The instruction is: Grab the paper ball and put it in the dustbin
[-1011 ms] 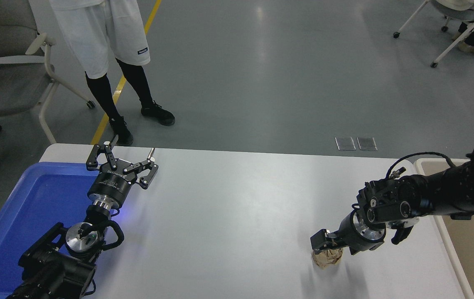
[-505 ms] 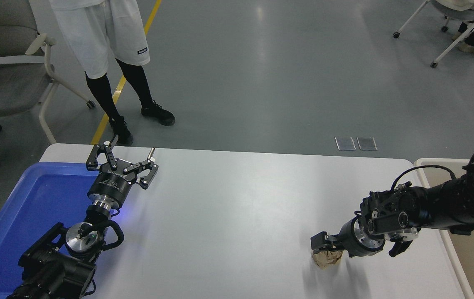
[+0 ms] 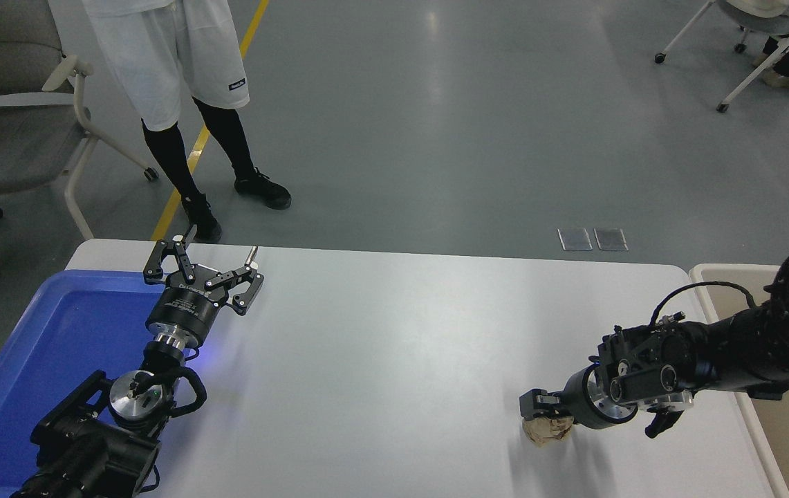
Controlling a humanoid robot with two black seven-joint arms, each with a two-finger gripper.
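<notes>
While the right end effector (image 3: 539, 408) sits low over the paper ball (image 3: 545, 430) on the tabletop (image 3: 394, 360), fingers closed on it, a shallow pinch may drop the wad short of the dustbin (image 3: 754, 422)

Tan crumpled paper ball (image 3: 546, 430) on table, near right front; beige dustbin (image 3: 702, 274) beside table's right edge.

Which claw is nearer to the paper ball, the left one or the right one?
Right. The right claw is directly over the paper ball, at its top. The left claw is far away across the table, at the blue tray.
</notes>
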